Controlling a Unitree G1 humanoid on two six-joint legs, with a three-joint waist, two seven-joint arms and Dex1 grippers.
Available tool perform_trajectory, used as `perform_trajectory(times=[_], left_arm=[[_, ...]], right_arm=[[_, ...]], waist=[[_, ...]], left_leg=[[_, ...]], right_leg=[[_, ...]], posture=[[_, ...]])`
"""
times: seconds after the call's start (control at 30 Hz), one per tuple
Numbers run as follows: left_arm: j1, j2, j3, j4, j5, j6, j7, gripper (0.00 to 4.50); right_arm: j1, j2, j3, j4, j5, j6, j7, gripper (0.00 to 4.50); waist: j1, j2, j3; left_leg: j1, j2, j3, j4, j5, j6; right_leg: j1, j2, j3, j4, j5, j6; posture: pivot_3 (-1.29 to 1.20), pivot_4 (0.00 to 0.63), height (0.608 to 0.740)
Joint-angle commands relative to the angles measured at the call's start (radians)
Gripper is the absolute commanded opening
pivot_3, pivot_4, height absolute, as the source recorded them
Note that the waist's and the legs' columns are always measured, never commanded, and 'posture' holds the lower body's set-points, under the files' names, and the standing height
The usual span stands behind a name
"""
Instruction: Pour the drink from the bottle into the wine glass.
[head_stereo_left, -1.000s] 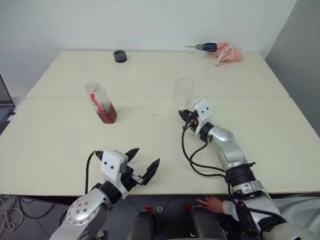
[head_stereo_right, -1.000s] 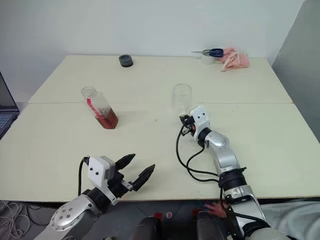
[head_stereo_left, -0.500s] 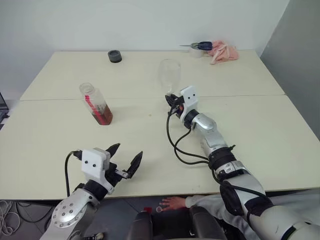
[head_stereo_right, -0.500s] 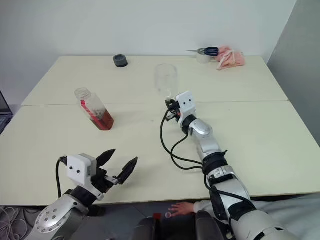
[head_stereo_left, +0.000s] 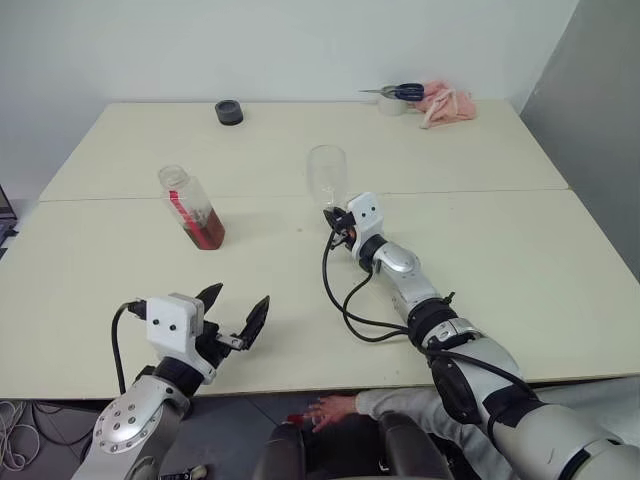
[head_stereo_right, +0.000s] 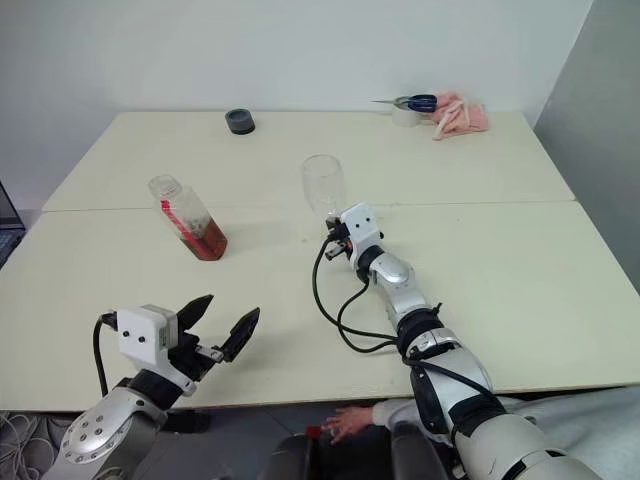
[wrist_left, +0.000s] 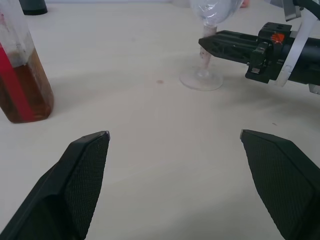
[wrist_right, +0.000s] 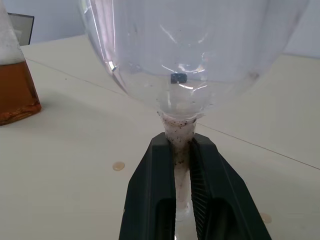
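While my right gripper (wrist_right: 181, 165) pinches the wine glass (head_stereo_left: 327, 178) stem, my left gripper (head_stereo_left: 232, 318) gapes empty, the red-striped bottle (head_stereo_left: 193, 208) well ahead.

no readable text anywhere, bottle (head_stereo_left: 192, 207) red strip label shows no legible lettering

You get bright, even, diffuse light with no hard glare on the table (head_stereo_left: 520, 250). Shadows are soft and faint: a pale one lies beside the bottle (head_stereo_left: 192, 208). The glass (wrist_right: 195, 60), just beyond the right gripper's (wrist_right: 182, 150) closed jaws, carries small highlights on its bowl. The left gripper's (wrist_left: 175, 142) fingers (wrist_left: 82, 170) look slightly soft up close. Head views are sharp.
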Motion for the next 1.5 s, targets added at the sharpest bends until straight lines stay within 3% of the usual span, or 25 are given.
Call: perform_trajectory(times=[0.03, 0.07, 0.5, 0.77, 0.87, 1.07, 1.27, 1.5], left_arm=[[-0.01, -0.004, -0.01, -0.026, -0.001, -0.004, 0.006, 4.5], [-0.014, -0.003, -0.01, -0.025, -0.002, -0.002, 0.006, 4.5], [-0.051, -0.008, -0.015, -0.015, -0.002, 0.017, 0.011, 4.5], [-0.058, -0.038, 0.001, 0.022, 0.021, -0.002, 0.047, 4.5], [-0.089, -0.057, 0.016, 0.064, 0.063, -0.029, 0.089, 4.5], [-0.232, -0.074, 0.109, 0.166, 0.124, -0.055, 0.211, 4.5], [-0.301, -0.067, 0.156, 0.25, 0.138, -0.075, 0.232, 4.5], [-0.356, -0.011, 0.18, 0.335, 0.12, -0.078, 0.165, 4.5]], right_arm=[[-0.02, -0.001, 0.009, 0.001, -0.026, -0.029, -0.011, 0.13], [-0.019, -0.001, 0.009, 0.003, -0.029, -0.03, -0.013, 0.13], [-0.001, -0.01, -0.006, -0.005, -0.02, -0.018, 0.023, 4.47], [0.1, -0.105, 0.003, -0.131, -0.024, 0.035, 0.097, 4.47], [0.233, -0.191, 0.004, -0.385, 0.032, 0.134, 0.215, 4.47], [0.46, -0.383, 0.001, -1.117, 0.37, 0.623, 0.458, 4.47], [0.43, -0.546, -0.011, -1.473, 0.655, 0.974, 0.535, 4.47], [0.38, -0.572, 0.037, -1.549, 0.689, 1.023, 0.546, 4.47]], waist=[[0.0, 0.0, 0.0], [0.0, 0.0, 0.0], [0.0, 0.0, 0.0], [0.006, 0.0, 0.0], [0.014, 0.0, 0.0], [0.017, 0.001, 0.001], [0.009, -0.001, 0.001], [0.018, -0.002, 0.001]], left_leg=[[0.0, 0.0, 0.0, 0.0, 0.0, 0.0], [0.0, 0.0, 0.0, 0.0, 0.0, 0.0], [0.0, 0.0, 0.0, 0.0, 0.0, 0.0], [0.0, 0.0, 0.0, 0.0, 0.0, 0.0], [-0.001, -0.001, -0.001, 0.0, 0.0, 0.0], [-0.001, 0.0, -0.001, 0.0, 0.0, 0.0], [0.0, 0.001, -0.002, 0.0, 0.0, 0.0], [-0.001, 0.0, -0.002, 0.0, 0.0, 0.0]], right_leg=[[0.0, 0.0, 0.0, 0.0, 0.0, 0.0], [0.0, 0.0, 0.0, 0.0, 0.0, 0.0], [0.0, 0.0, 0.0, 0.0, 0.0, 0.0], [0.0, 0.0, 0.0, 0.0, 0.0, 0.0], [0.001, -0.001, 0.0, -0.001, 0.0, 0.0], [0.0, -0.001, -0.001, 0.0, 0.0, 0.0], [0.001, 0.002, -0.001, -0.001, -0.001, 0.001], [0.001, 0.001, -0.001, -0.001, -0.001, 0.001]], posture=[[0.0, 0.15, 0.74], [0.0, 0.15, 0.74], [0.0, 0.15, 0.74], [0.0, 0.15, 0.74], [0.0, 0.15, 0.74], [0.0, 0.15, 0.74], [0.0, 0.15, 0.74], [0.0, 0.15, 0.74]])
